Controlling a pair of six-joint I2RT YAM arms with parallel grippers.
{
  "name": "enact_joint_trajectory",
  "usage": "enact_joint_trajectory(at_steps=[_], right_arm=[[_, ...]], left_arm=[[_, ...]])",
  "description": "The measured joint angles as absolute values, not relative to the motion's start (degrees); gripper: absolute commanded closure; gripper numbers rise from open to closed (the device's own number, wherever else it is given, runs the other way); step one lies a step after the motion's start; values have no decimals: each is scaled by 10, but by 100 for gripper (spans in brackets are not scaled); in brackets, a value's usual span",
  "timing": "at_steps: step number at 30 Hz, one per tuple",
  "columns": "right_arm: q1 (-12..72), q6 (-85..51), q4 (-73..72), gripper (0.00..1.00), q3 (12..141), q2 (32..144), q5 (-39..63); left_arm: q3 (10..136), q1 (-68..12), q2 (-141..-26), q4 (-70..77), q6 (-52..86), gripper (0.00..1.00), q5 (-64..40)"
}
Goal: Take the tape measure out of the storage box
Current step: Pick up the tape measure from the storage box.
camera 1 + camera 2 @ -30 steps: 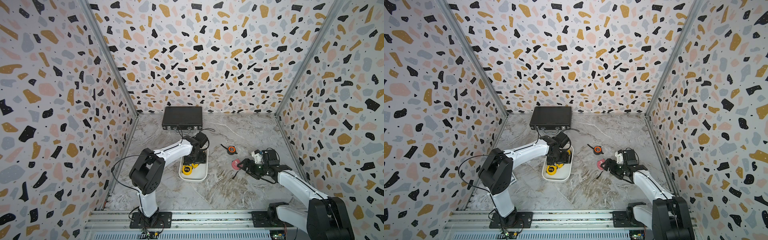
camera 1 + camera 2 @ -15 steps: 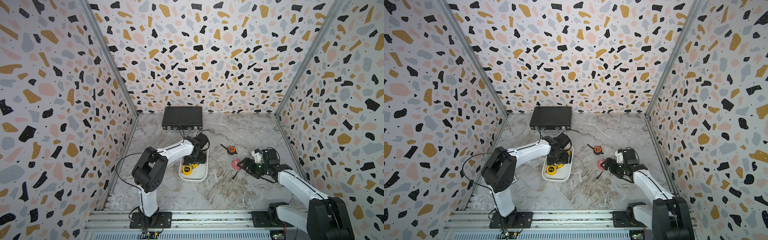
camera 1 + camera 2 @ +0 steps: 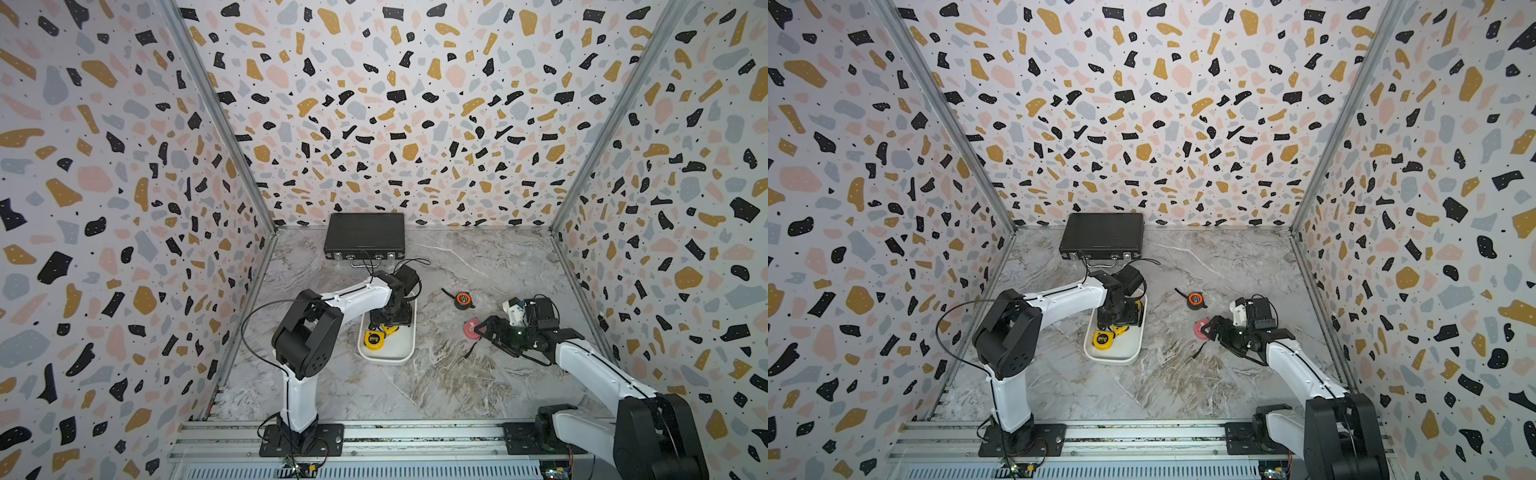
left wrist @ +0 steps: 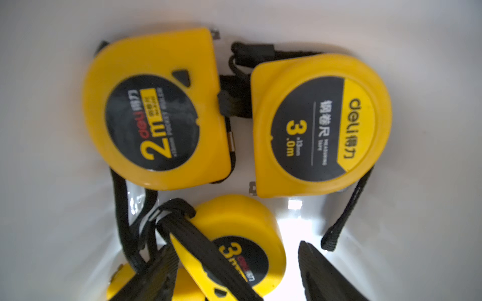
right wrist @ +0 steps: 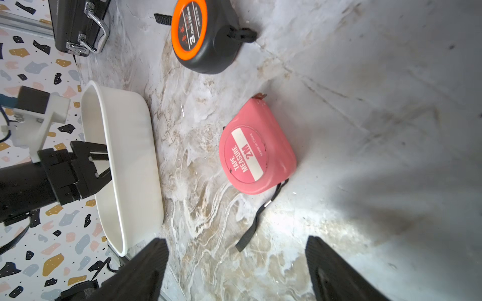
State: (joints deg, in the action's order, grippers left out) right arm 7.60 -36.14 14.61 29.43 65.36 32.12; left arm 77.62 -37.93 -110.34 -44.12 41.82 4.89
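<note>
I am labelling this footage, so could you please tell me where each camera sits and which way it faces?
Top views: high at the front, looking down at the table; both arms show.
Left wrist: on the left arm, looking into the storage box at yellow tape measures; left tool fingers straddle one.
Right wrist: on the right arm, facing the pink tape measure; open right tool fingers show.
Shared: the top and right wrist views show the orange tape measure.

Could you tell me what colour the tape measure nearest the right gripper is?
Pink, with a white label; the tape measure shows best in the right wrist view.
</note>
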Motion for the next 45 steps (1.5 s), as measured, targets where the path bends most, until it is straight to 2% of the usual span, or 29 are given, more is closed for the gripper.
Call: enact_joint_trajectory(at_steps=[23,26,32,34,38,41,45], right_arm=[[76,-362,128,12,294,661,328],[76,-362,123,12,294,661,329],[76,-362,119,12,294,665,333],[76,-362,119,12,295,665,335],[76,-362,120,12,294,665,337],[76,-362,120,12,294,665,340],[76,-362,120,12,294,664,344]], left_arm=[[780,-379,-1126,-435,431,30,58],[783,-379,-1126,-435,436,33,64],[786,-379,-1129,-432,445,59,65],[786,-379,-1129,-432,446,74,65],[786,-379,-1128,-432,446,93,64],[783,-379,-1122,-432,446,99,62],[776,-380,-1100,-435,448,100,58]])
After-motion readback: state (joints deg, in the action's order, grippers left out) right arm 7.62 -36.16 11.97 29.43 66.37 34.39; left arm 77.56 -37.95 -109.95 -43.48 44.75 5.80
